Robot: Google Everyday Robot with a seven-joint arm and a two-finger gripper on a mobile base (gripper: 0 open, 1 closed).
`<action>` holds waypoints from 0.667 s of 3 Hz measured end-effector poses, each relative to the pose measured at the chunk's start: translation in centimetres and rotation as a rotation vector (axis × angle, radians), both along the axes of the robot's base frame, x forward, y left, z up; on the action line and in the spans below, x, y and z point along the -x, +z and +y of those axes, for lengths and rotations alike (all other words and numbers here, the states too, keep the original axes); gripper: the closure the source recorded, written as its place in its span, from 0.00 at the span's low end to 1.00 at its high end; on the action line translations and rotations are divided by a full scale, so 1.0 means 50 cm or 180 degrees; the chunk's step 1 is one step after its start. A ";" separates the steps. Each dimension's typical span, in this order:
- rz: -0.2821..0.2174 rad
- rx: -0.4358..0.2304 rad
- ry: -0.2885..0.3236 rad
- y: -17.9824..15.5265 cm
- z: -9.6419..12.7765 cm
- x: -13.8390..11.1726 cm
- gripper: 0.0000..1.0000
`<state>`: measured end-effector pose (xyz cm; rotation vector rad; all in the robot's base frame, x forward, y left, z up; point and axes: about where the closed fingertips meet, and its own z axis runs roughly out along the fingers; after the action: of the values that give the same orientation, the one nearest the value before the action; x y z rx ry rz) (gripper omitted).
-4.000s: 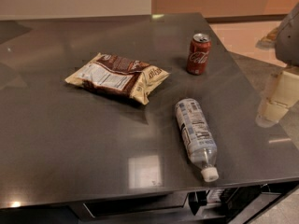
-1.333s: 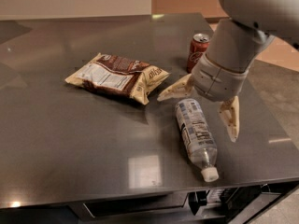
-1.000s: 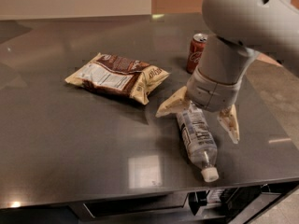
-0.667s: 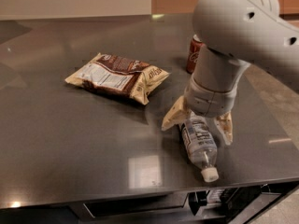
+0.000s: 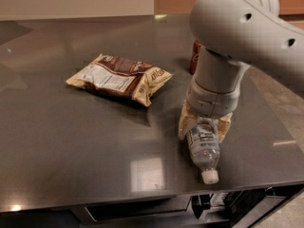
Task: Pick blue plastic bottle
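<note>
The blue plastic bottle (image 5: 204, 148) is clear with a pale label and a white cap (image 5: 209, 176). It lies on the dark grey table (image 5: 71, 137) near the front right edge, cap toward the front. My gripper (image 5: 204, 125) has come down over the bottle's far half. Its tan fingers (image 5: 186, 122) press against both sides of the bottle, which still rests on the table. The arm's large grey wrist hides the bottle's far end.
A red Coca-Cola can (image 5: 194, 56) stands behind the arm, mostly hidden by it. A brown and cream snack bag (image 5: 118, 77) lies left of the gripper at mid table. The table's front edge runs just below the bottle cap.
The arm swung in from the right and came down over the bottle. The fingers went from spread wide on either side of it to closed against its sides. The bottle has turned slightly, its cap shifting a little left.
</note>
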<state>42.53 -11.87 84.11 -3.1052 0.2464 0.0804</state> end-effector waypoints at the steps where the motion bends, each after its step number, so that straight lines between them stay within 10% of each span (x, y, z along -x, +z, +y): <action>1: 0.0083 -0.0091 -0.0045 0.042 0.003 -0.015 0.86; 2: -0.0045 -0.0429 -0.0077 0.134 0.039 -0.075 1.00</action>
<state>46.29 -9.90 90.84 -2.9671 0.2664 0.0714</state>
